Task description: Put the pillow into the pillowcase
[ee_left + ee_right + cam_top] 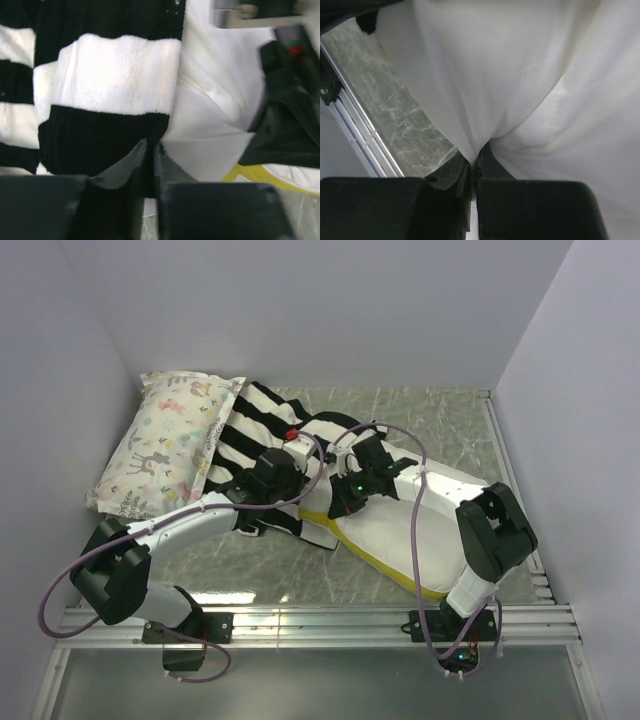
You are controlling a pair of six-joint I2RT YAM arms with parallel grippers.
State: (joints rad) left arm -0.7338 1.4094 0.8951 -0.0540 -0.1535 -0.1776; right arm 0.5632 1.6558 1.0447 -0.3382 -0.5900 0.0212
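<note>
The cream-white pillow (400, 530) with its yellow band (385, 565) lies right of centre, and its far end meets the black-and-white striped pillowcase (250, 430). My left gripper (278, 478) sits at the case's near edge; in the left wrist view it (151, 146) is pinched on the black stripe at the hem of the pillowcase (110, 80), with the pillow (210, 115) just right of it. My right gripper (350, 490) rests on the pillow's far end. The right wrist view shows it (478, 152) shut on a fold of the pillow's white cover (530, 75).
A small pillow with a pastel animal print (170, 440) lies at the back left, touching the striped case. Metal rails (320, 620) run along the near edge and the right side (510, 470). Grey walls close in the marble table (420, 420) on three sides.
</note>
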